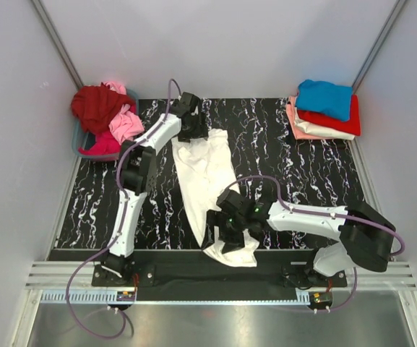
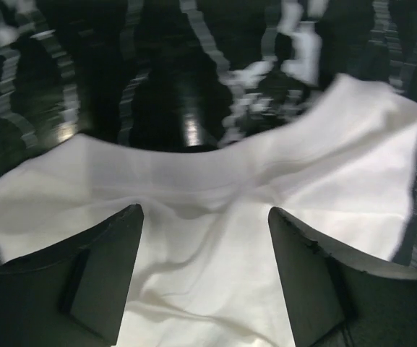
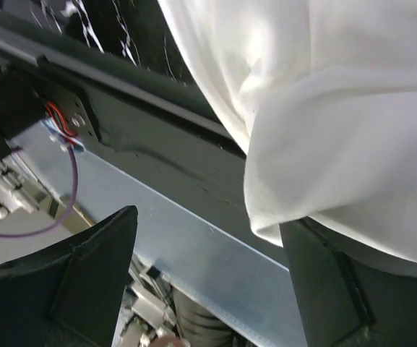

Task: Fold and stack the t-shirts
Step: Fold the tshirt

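Observation:
A white t-shirt (image 1: 207, 173) lies stretched lengthwise on the black marbled table, its near end hanging over the front edge. My left gripper (image 1: 191, 129) is at the shirt's far end. In the left wrist view it (image 2: 205, 211) is open, with the wrinkled white cloth (image 2: 215, 217) lying under and between the fingers. My right gripper (image 1: 226, 235) is at the shirt's near end. In the right wrist view it (image 3: 209, 217) is open, with the shirt's hem (image 3: 324, 159) draped over the right finger (image 3: 331, 289) and nothing between the jaws.
A stack of folded shirts (image 1: 325, 110) in blue, red, white and salmon sits at the back right. A basket (image 1: 85, 150) of crumpled red and pink shirts (image 1: 107, 116) stands at the back left. A metal rail (image 1: 215, 278) runs along the table's front edge.

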Robot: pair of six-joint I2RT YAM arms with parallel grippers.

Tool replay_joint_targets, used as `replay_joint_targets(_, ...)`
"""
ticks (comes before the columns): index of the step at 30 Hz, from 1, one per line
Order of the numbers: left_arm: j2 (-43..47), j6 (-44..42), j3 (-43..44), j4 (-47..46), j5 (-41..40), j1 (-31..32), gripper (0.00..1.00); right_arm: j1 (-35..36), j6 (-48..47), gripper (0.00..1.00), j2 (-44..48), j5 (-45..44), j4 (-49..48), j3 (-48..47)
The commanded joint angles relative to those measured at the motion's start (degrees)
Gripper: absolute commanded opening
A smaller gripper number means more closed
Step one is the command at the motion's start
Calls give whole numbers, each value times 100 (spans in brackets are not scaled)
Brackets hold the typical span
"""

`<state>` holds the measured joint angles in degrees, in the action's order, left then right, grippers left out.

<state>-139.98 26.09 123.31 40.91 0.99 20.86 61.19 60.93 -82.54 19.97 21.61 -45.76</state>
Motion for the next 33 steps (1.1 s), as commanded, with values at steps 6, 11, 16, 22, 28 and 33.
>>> replay_joint_targets(6,1129,-561,853,-136,824,164,98,-107,-1195,100,-156,-1810,2247,-2137)
replay_joint_targets(11,2588,-587,93,478,560,-143,99,-1062,-1996,100,-60,-2025,2525,-3000)
replay_joint_targets(16,4635,-578,-2017,497,392,-293,99,-2593,-2732,95,-709,-1487,1979,-3630)
replay_joint_targets(22,7201,-368,-4804,322,551,101,99,-2989,-3472,95,-2642,-1408,2647,-5556)
replay_joint_targets(28,9022,-270,-6114,673,551,208,99,-3394,-3693,88,-3777,-776,2577,-6445)
replay_joint_targets(33,9980,-552,-6617,796,191,208,99,-3658,-3658,81,-4594,-266,2260,-6989)
